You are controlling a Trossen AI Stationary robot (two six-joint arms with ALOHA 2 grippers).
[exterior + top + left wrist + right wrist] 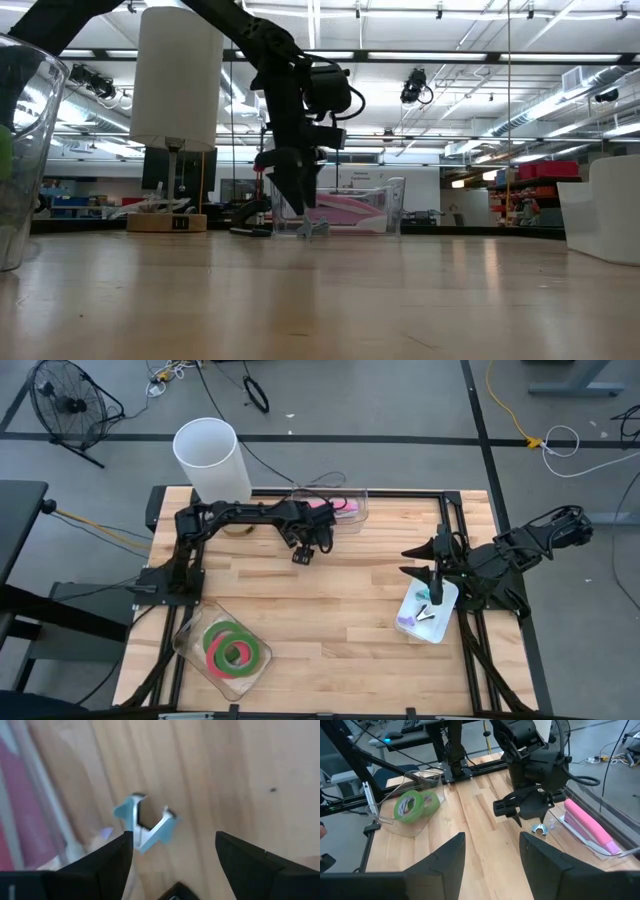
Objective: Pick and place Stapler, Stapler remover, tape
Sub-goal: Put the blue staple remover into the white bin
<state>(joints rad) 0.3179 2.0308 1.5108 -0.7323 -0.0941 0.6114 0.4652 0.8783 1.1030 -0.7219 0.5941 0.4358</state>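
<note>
The left gripper (305, 550) hangs in the upper middle of the high view, beside a clear bin (352, 510) at the table's far edge. Its fingers are spread apart, holding nothing. Directly below them, in the left wrist view, a light blue staple remover (145, 822) lies on the wooden table (330, 620), between the fingertips but not touching them. The bin holds a pink stapler (585, 822).

The right gripper (425, 560) waits at centre right of the high view, fingers apart, above a white tray (408, 607) containing small purple and teal items too small to identify.

At lower left of the high view, a clear container (190, 650) holds green tape (250, 652) and pink-red tape (238, 653). A white cylinder (210, 455) stands at upper left.
</note>
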